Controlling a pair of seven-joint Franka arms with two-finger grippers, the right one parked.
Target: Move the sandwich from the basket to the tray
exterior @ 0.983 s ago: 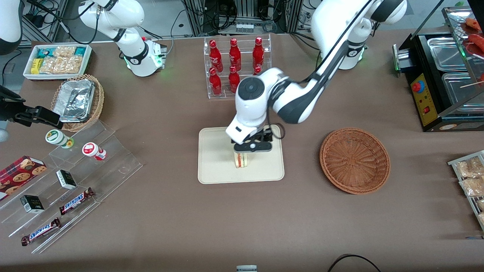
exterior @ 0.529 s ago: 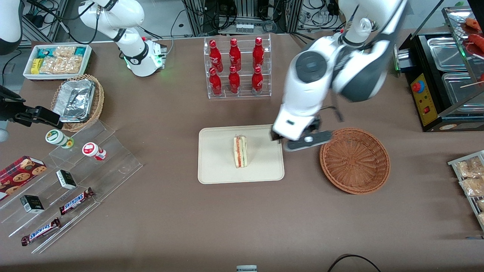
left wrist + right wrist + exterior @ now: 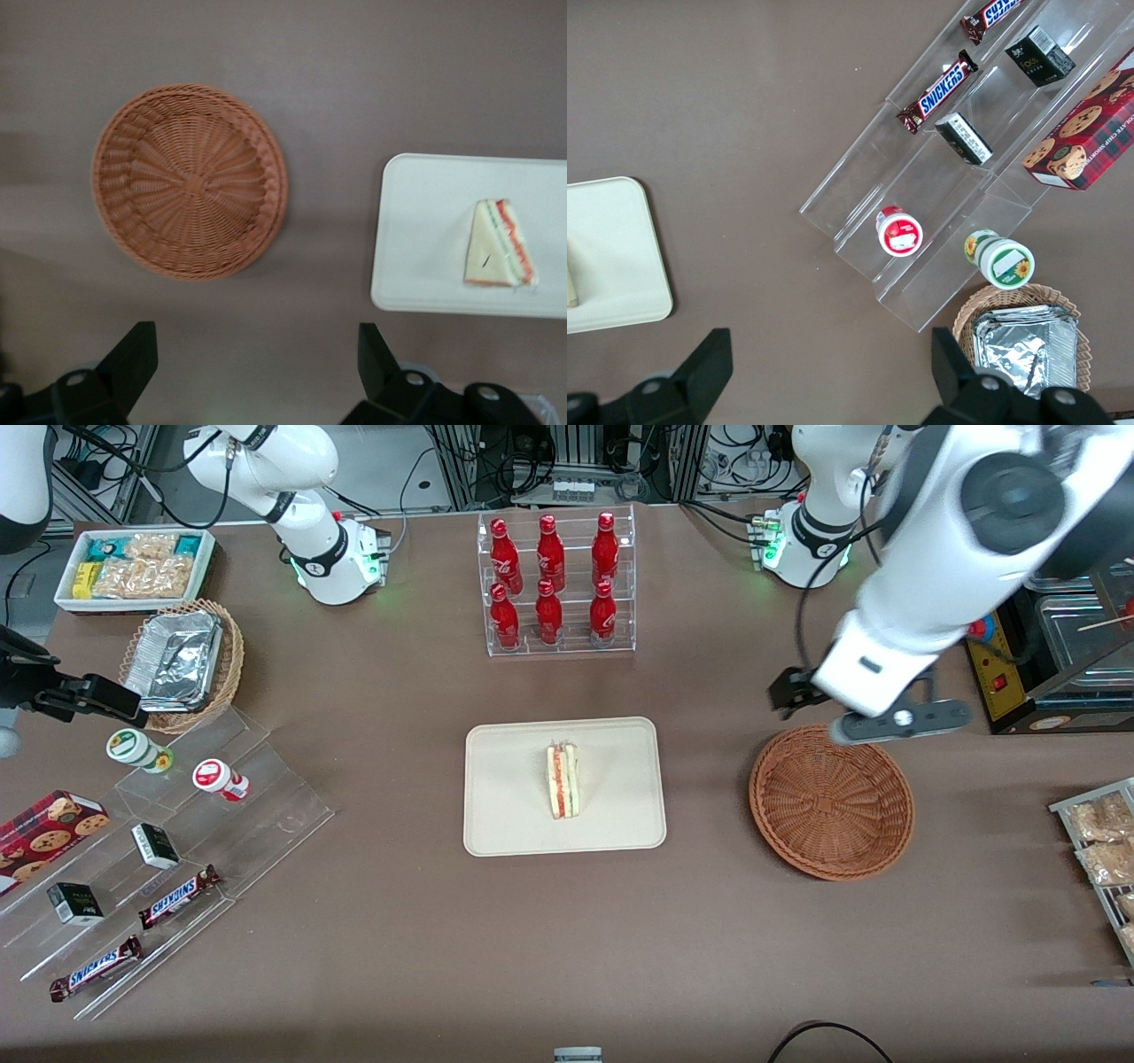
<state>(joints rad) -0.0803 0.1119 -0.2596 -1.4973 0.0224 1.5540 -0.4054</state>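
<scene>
The sandwich (image 3: 563, 781), a pale wedge with red and green layers, lies on the cream tray (image 3: 509, 815) near its middle. It also shows in the left wrist view (image 3: 500, 257) on the tray (image 3: 425, 230). The reddish-brown basket (image 3: 831, 802) stands empty beside the tray, toward the working arm's end of the table. It also shows in the left wrist view (image 3: 190, 181). My gripper (image 3: 850, 713) hangs high above the basket's rim that is farther from the front camera. It is open and empty (image 3: 254, 354), with its fingers (image 3: 133, 350) wide apart.
A clear rack of red bottles (image 3: 554, 584) stands farther from the front camera than the tray. A stepped clear shelf with snacks (image 3: 177, 824), a tan basket with a foil container (image 3: 182, 662) and a white bin (image 3: 133, 567) lie toward the parked arm's end. A black machine (image 3: 1036, 629) stands at the working arm's end.
My gripper was over the sandwich at the tray, rose and swung toward the working arm's end, to above the basket. The sandwich stays on the tray.
</scene>
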